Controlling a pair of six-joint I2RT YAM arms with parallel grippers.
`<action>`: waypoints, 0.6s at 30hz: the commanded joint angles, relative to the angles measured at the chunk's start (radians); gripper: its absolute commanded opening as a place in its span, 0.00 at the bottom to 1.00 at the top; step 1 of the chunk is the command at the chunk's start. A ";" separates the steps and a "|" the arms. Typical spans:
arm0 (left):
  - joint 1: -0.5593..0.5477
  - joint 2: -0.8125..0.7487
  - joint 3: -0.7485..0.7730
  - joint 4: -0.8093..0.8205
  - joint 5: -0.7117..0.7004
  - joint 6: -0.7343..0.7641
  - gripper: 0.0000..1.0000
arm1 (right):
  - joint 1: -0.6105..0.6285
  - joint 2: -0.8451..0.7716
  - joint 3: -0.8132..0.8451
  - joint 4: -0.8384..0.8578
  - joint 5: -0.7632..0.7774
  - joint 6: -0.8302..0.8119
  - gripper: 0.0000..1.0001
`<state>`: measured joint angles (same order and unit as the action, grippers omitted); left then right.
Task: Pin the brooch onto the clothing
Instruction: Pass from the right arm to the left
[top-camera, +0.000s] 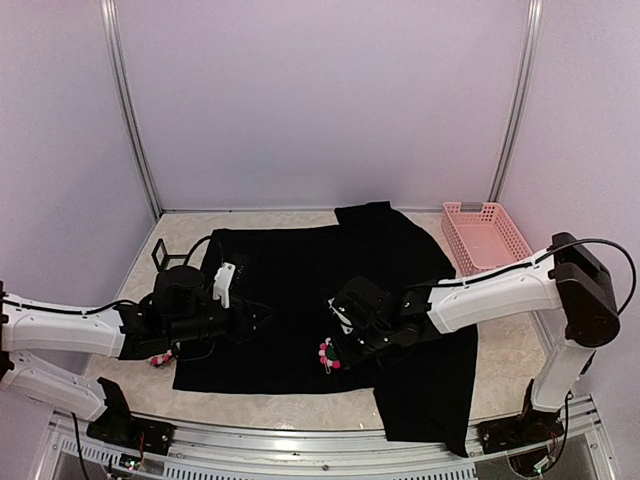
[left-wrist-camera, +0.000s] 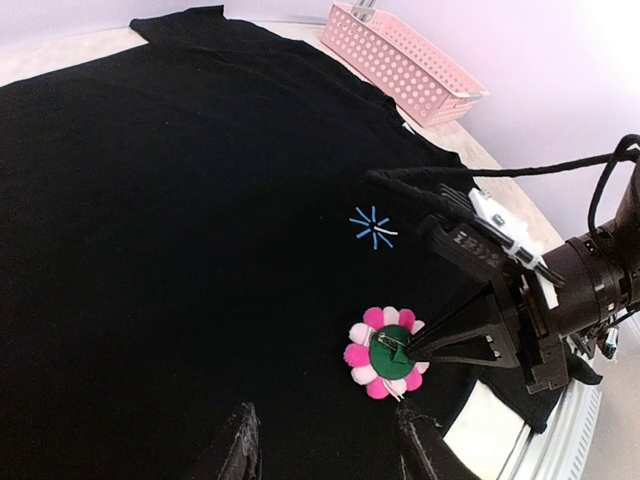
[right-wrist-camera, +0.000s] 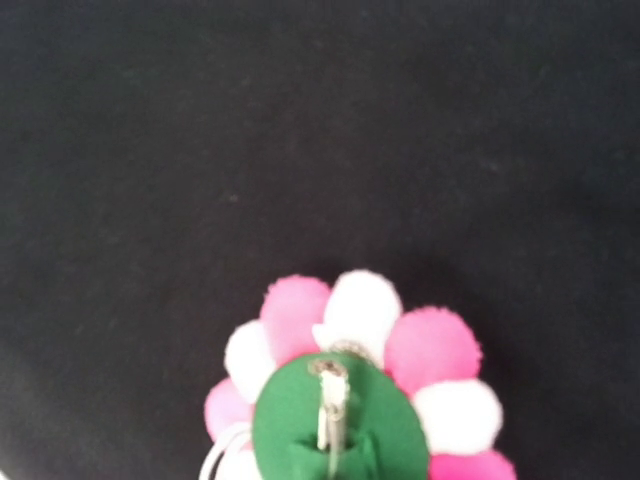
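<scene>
The right pincer is fully closed on the green back of the brooch, which lies back-up on the clothing just at its tips, so I think it should raise the pin gently while the half-open, empty left pincer opposite hangs well above the cloth.

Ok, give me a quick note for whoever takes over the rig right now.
Left gripper: open, empty, over the shirt.
Right gripper: shut on the brooch, at its green back.
Brooch: back up, at the shirt near the blue mark; whether it touches the cloth is unclear.
Done: brooch grasped.
Left: pin it to the shirt; nothing shows it fastened yet.
</scene>
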<state>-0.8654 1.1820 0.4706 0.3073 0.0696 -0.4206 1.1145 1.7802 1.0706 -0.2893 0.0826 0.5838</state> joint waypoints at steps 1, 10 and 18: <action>-0.004 -0.002 0.061 -0.047 -0.017 0.052 0.42 | -0.007 -0.128 -0.059 0.140 -0.006 -0.125 0.00; 0.006 -0.116 0.075 0.129 0.145 0.063 0.56 | -0.014 -0.355 -0.076 0.271 -0.028 -0.308 0.00; 0.003 -0.138 0.058 0.306 0.322 0.023 0.71 | -0.015 -0.519 -0.106 0.443 -0.111 -0.464 0.00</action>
<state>-0.8635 1.0313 0.5438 0.4988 0.2813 -0.3813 1.1072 1.3159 0.9901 0.0235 0.0364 0.2249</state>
